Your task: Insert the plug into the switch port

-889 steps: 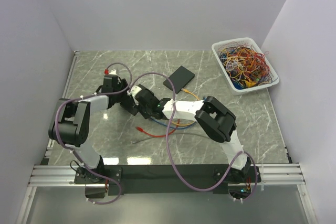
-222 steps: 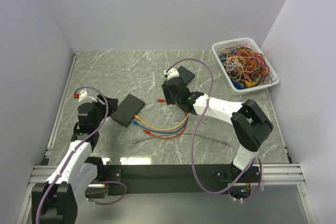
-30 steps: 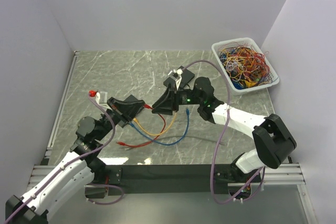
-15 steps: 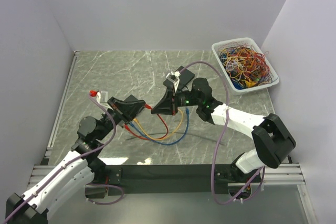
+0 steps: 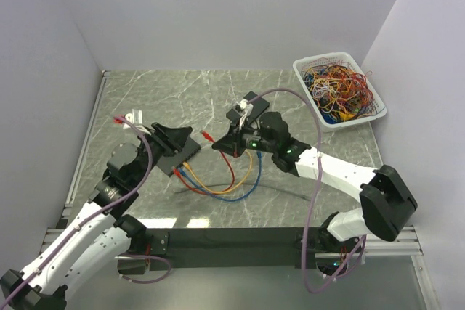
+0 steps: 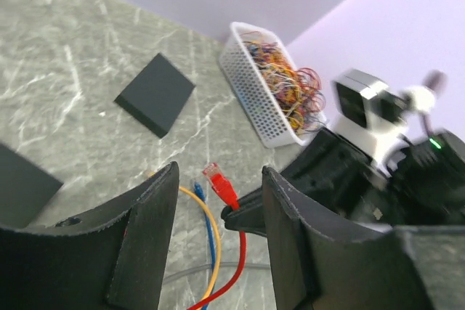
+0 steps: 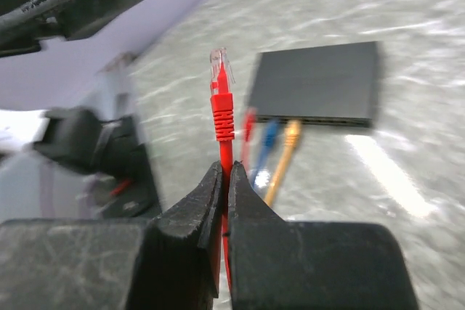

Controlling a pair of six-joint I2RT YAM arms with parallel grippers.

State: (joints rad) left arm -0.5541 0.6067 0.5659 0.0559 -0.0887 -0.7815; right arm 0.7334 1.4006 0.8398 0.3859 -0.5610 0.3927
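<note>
Two grippers noted. Your right gripper (image 7: 224, 179) is clamped tight on the red cable (image 7: 226, 152) just below its plug (image 7: 220, 63), which stands out past the fingertips. The switch (image 7: 320, 81) lies beyond the plug, with three cables (image 7: 289, 136) seated in its ports. Your left gripper (image 6: 220, 170) stands partly open and holds nothing, with the switch beside its left finger.

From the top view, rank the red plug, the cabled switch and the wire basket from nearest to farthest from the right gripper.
1. red plug: held by the right gripper, at its tips.
2. switch: a little further left, under the other arm.
3. wire basket: far back right corner.
</note>
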